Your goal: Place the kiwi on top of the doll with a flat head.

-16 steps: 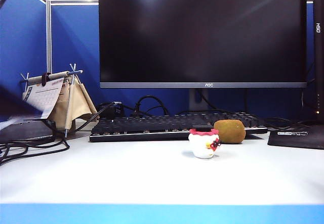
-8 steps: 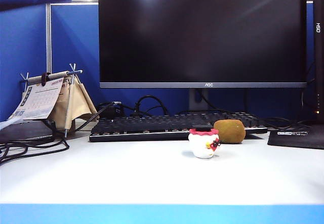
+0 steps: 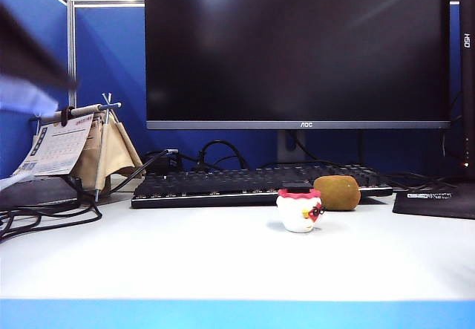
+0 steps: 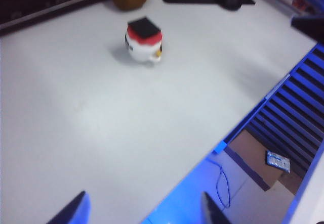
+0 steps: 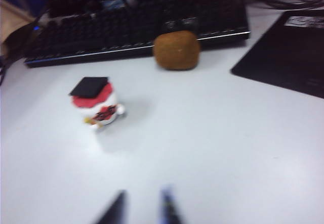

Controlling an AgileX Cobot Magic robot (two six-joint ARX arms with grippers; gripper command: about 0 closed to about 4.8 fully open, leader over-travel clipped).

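On the white bench (image 3: 185, 258), near the middle, stands the doll with a flat head (image 3: 300, 210): a small round white figure with a red rim, a black square cap, black glasses and yellow and red face marks, upright, its face turned toward the right of the exterior view. Just behind it to the right lies the kiwi (image 3: 337, 192), brown, fuzzy and oval, its long axis running left to right along the front edge of the black keyboard (image 3: 252, 183), close against it. Doll and kiwi stand near each other but apart.

Behind them a dark monitor (image 3: 297, 47) fills the blue-walled booth; a desk calendar (image 3: 63, 145) and cables sit at far left, a black mat (image 3: 438, 200) at far right.

Left hand (image 4: 142, 211) hovers above the bench's front edge, fingers spread wide, holding nothing. Right hand (image 5: 142, 209) hangs over bare bench short of the doll, its blurred fingertips a narrow gap apart, empty.
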